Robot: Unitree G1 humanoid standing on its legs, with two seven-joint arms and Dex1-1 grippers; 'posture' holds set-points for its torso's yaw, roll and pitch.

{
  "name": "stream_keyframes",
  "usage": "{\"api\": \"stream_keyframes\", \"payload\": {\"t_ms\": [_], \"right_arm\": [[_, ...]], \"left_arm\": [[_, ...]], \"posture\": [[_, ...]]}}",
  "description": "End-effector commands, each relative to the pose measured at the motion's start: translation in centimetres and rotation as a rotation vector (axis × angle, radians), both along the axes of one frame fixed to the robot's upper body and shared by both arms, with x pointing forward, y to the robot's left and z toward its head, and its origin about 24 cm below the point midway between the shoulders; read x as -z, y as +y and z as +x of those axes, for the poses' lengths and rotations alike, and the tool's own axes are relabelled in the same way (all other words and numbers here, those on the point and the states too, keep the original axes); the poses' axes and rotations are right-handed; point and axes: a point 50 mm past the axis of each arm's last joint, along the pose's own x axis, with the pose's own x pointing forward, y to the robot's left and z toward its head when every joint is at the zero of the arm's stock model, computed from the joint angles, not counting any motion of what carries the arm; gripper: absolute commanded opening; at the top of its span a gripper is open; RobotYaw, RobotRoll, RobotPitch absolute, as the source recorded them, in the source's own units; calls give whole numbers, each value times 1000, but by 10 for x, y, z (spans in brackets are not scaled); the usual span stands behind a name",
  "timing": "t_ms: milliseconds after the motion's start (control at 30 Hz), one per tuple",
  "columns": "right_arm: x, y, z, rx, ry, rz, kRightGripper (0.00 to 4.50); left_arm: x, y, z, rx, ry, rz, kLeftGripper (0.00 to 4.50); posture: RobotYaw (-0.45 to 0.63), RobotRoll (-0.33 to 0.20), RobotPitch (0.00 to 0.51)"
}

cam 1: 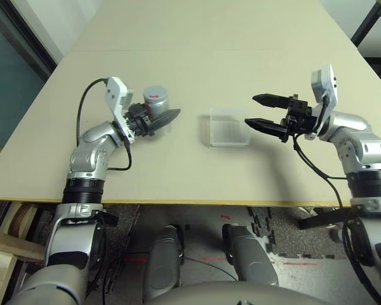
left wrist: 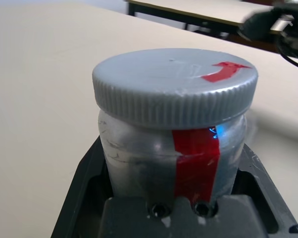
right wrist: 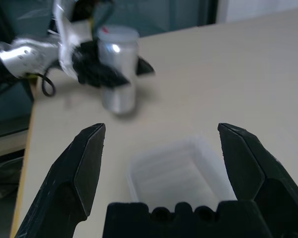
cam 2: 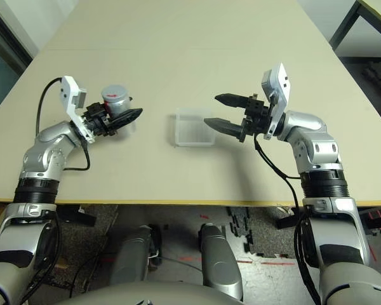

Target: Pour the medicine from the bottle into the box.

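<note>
Bottle (cam 1: 156, 101), capped and upright, sits clenched in my left tool (cam 1: 153, 121); right of it lies the box (cam 1: 228, 128), nearer my released right tool (cam 1: 260, 111).

A broad bench (cam 1: 241, 38) with a pale beige top fills most of the scene, its near edge trimmed in a thin yellowish strip. Below that edge lies a grey speckled floor (cam 1: 286, 254) marked with red lines and strewn with dark interlocking pieces (cam 1: 267, 222). At far left stands a dark wall panel (cam 1: 9, 76). At upper right, a second table's dark leg (cam 1: 368, 22) shows.
</note>
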Motion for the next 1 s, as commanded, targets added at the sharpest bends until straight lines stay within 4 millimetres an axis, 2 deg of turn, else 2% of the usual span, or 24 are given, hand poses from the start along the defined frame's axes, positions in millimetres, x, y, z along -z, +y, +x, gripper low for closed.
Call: {"api": "stream_keyframes", "payload": {"t_ms": [33,400,1000], "right_arm": [[-4,12,1,-52,-5,-16,4500],[-12,53,15,-155,-34,-1,4500],[-15,77,22,-229,-20,-17,4500]], "left_arm": [[-6,-11,3,65,2,-6,2763],[-7,-43,9,205,-26,14,2763],[-5,-66,10,295,-61,32,2763]], "posture": [[-180,0,159],[-192,0,133],[-212,0,123]]}}
